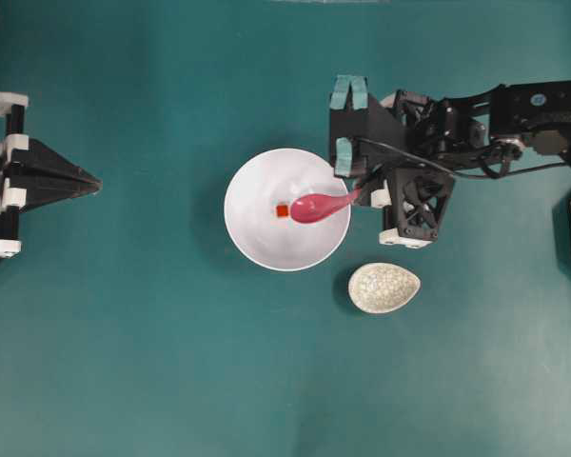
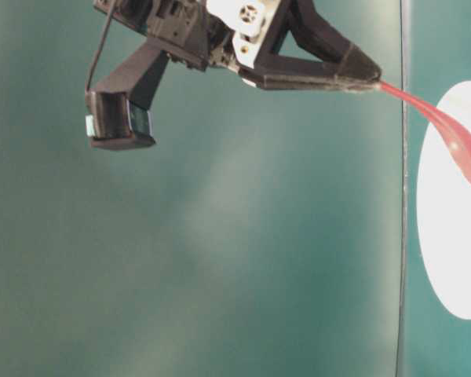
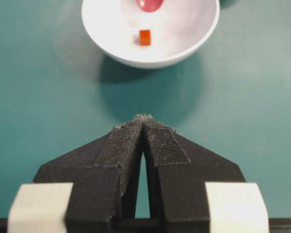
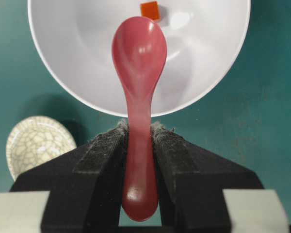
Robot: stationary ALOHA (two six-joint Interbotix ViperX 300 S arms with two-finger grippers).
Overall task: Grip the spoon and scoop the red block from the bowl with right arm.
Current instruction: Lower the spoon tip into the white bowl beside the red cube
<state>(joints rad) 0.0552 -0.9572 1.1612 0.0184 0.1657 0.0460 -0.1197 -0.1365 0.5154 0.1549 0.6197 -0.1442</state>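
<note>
The right gripper [image 4: 139,133] is squeezing the handle of the pink spoon [image 4: 138,73]. Its two black fingers [image 4: 99,150] press the handle from both sides, so the spoon is held tight. The round end of the spoon reaches over the rim of the white bowl [image 1: 252,238] and hangs inside it, with the open side facing up.

The red block [image 1: 282,211] sits on the bottom of the bowl, close to the middle. The tip of the spoon is just beside the block, but I cannot tell if they touch. From the side view, the spoon [image 2: 447,133] slopes down toward the bowl [image 2: 455,259].

The left gripper [image 3: 144,128] is well away from the bowl, on the side across from the spoon. Its fingers are pressed together with nothing between them. It just rests there.

A small speckled dish [image 1: 384,288] sits near the bowl, on the same side as the right arm.

The step now looks like the scoop itself. To do it well, the spoon tip should go low, down to the bottom of the bowl, and slide under the block from the near side. A slow push is best. The block is tiny and could skid away up the bowl wall. Then the spoon should tip back a little, so the block stays in when it lifts.
</note>
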